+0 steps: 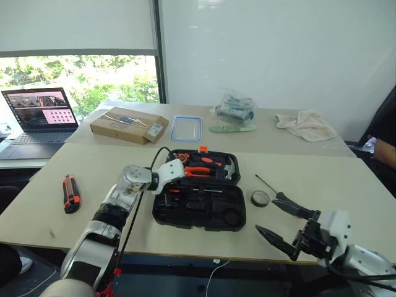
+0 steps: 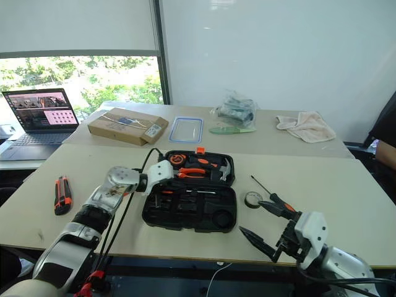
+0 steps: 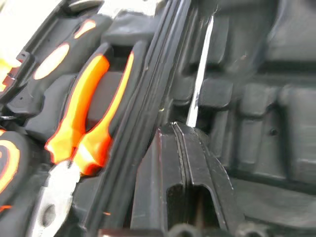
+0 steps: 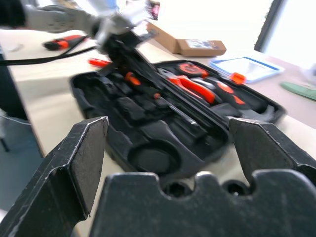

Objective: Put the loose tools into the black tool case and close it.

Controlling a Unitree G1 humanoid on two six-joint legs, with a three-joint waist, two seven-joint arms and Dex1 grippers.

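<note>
**A:** quick rundown of the other stuff on your tables. Far left you've got an open laptop (image 1: 38, 116) with its screen lit. Next to it sits a flat brown cardboard box (image 1: 129, 124), and just past that a clear lid with a blue rim (image 1: 186, 129).

**B:** what's the crinkly thing behind?

**A:** a clear plastic bag (image 1: 234, 109) with something dark inside, can't tell what, and a green flat piece (image 1: 232, 129) lying right in front of it. Further right you'll see a crumpled beige cloth (image 1: 307, 125). Also a person's arm (image 1: 384, 147) shows at the right edge.
</note>
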